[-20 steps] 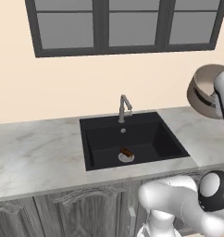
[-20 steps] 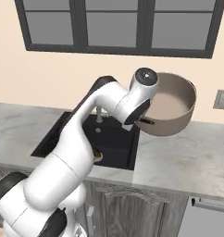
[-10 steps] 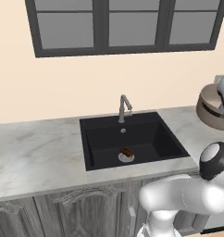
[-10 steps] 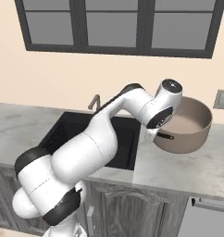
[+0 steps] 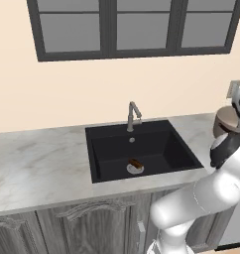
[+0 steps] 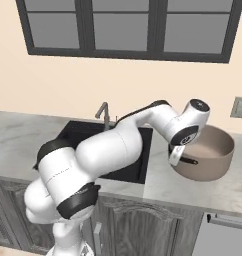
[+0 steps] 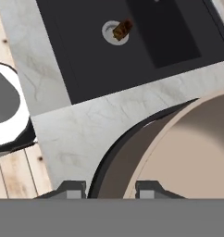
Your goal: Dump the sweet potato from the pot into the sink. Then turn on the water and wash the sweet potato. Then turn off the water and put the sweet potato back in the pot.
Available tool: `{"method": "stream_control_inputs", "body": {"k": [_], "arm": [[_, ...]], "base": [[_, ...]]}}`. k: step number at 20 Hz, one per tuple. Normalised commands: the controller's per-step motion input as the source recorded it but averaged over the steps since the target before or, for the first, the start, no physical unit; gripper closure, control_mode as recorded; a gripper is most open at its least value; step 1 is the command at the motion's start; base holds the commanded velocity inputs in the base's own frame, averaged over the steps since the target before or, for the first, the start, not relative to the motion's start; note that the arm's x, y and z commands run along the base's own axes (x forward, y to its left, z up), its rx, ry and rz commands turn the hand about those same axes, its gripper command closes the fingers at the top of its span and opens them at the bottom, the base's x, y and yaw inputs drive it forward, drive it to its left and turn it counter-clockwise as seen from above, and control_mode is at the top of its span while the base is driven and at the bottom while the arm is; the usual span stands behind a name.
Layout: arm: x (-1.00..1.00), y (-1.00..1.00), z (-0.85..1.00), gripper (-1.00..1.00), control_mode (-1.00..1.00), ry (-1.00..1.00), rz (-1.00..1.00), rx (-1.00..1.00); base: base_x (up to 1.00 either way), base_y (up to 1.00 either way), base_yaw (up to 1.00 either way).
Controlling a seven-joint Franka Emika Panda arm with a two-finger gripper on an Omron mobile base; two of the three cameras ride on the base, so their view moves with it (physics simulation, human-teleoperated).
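The sweet potato [image 5: 135, 163] lies on the round silver drain in the black sink [image 5: 107, 154]; the hand view shows the sweet potato [image 7: 122, 29] there too, on the sink [image 7: 81, 60] floor. The tan pot [image 6: 207, 156] stands upright at counter level to the right of the sink [image 6: 75, 131], its tan inside holding nothing. My gripper [image 6: 179, 155] is shut on the pot's near rim. In the hand view the pot's rim [image 7: 132, 152] runs between my gripper's [image 7: 109, 190] dark fingertips [image 7: 71, 189]. No water runs from the grey faucet [image 5: 133, 115].
Marble counter [image 5: 37, 158] stretches left of the sink, with a narrower strip [image 6: 158, 182] between sink and pot. A wall outlet [image 6: 240, 106] sits above the pot. Dark windows span the back wall. Cabinet doors and a dishwasher front [image 6: 225, 235] lie below.
The pot came down from a raised, tilted pose over the sink's right side to counter level, upright, further right. My arm swung right with it. The sweet potato stayed on the drain.
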Motion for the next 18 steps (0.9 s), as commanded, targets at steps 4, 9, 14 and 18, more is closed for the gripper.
{"method": "stream_control_inputs", "body": {"k": [4,9,14,18], "arm": [[0.07,-0.04,-0.56,1.0,-1.0,0.0,0.0,0.0],[0.04,-0.01,-0.49,1.0,-1.0,0.0,0.0,0.0],[0.21,0.0,-0.51,1.0,-1.0,0.0,0.0,0.0],[0.31,-0.02,-0.42,1.0,-1.0,0.0,0.0,0.0]], "base": [[0.0,0.0,0.0],[0.0,0.0,0.0],[0.0,0.0,0.0],[0.0,0.0,0.0]]}}
